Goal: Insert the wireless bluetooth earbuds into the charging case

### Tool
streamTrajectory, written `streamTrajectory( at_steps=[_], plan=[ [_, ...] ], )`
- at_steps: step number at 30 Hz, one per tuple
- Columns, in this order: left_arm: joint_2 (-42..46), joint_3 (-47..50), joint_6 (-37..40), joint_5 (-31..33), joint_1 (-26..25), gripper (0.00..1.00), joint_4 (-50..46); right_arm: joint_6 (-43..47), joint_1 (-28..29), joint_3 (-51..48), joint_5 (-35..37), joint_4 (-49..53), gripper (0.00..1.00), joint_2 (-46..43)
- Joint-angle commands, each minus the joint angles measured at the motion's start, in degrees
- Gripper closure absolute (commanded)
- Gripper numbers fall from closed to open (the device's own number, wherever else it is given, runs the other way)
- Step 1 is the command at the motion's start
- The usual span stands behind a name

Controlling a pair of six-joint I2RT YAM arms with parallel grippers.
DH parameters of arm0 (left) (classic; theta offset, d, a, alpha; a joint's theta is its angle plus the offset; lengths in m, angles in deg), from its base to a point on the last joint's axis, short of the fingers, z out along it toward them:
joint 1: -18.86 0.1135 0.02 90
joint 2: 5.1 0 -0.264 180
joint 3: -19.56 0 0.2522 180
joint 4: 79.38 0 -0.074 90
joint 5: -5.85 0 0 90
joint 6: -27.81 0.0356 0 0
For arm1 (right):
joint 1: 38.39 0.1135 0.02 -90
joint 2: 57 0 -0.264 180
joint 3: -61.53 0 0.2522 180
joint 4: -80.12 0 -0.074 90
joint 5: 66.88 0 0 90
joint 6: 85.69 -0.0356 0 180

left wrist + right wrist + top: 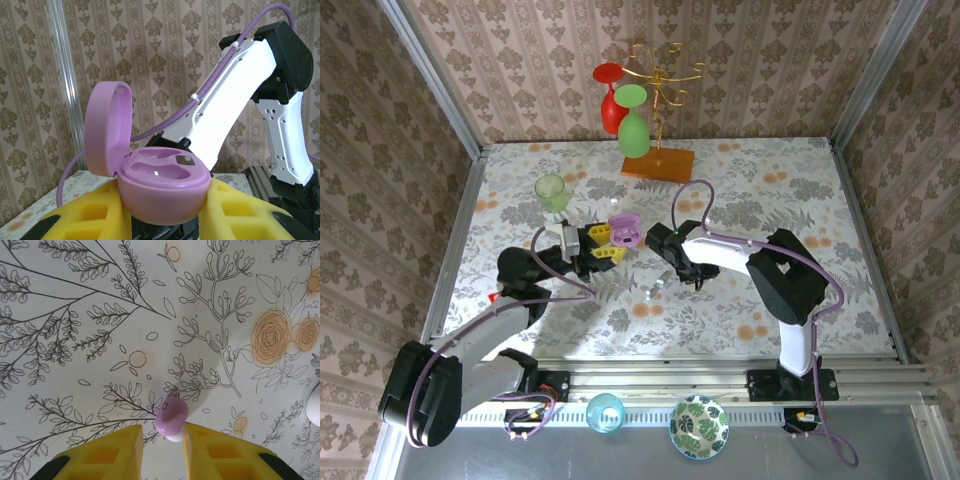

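Note:
A lilac charging case (162, 187) sits between the yellow foam fingers of my left gripper (165, 202), which is shut on it. Its lid (106, 127) stands open and both moulded wells are bare. From above, the case (625, 229) is held high above the table centre by the left gripper (603, 245). One pinkish earbud (171, 415) with a white tip lies on the flowered tablecloth. My right gripper (162, 432) straddles it: the right finger (210, 450) touches it and a narrow gap stays at the left finger (115, 452). A second whitish bud (315, 407) shows at the right edge.
A gold rack on an orange base (657, 163) holds a red and a green glass at the back. A green cup (551, 190) stands left of centre. A blue cup (605, 411) and a patterned bowl (699, 426) sit by the near rail. The right arm (235, 85) rises behind the case.

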Motion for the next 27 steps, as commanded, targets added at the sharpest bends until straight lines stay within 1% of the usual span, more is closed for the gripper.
streamTrajectory(
  at_steps=[1,6,23,25,27],
  plan=[
    [0.66,-0.53,1.25,-0.70,-0.02,0.81,1.58,-1.40,0.62,1.78,3.48,3.82,0.73,1.80],
    [0.48,-0.53,1.14,-0.71,0.01,0.81,1.71,-0.90,0.68,2.54,3.54,4.20,0.75,3.23],
    [0.39,-0.01,1.26,-0.47,-0.06,0.81,1.80,0.45,0.67,4.22,3.74,5.21,0.76,6.43],
    [0.39,0.00,1.19,-0.54,-0.03,0.81,1.77,0.60,0.66,4.37,3.80,5.03,0.77,6.60],
    [0.39,0.00,1.22,-0.52,0.00,0.81,1.86,0.60,0.62,4.51,4.00,5.24,0.80,6.58]
  ],
)
